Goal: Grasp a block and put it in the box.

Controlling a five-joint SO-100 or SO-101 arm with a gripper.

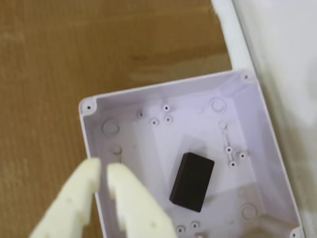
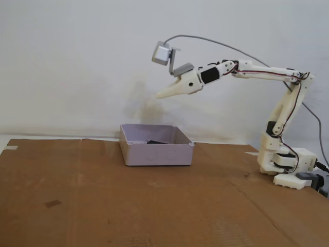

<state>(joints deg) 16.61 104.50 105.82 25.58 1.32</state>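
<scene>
Matte black block (image 1: pixel 192 179), smooth-faced, no shine. Pale lavender-grey plastic box (image 1: pixel 101 151), smooth with a faint sheen, moulded bosses and round marks on its floor; in the fixed view the same box (image 2: pixel 156 154) dull and uniform. Cream-white plastic gripper (image 1: pixel 101 171), slightly grainy, matte. Brown cardboard table cover (image 2: pixel 154 206), matte, finely ribbed, creased in places. White plastic arm (image 2: pixel 267 72). Silver-grey camera housing (image 2: pixel 161 53). Plain matte white wall (image 2: pixel 77 62).
</scene>
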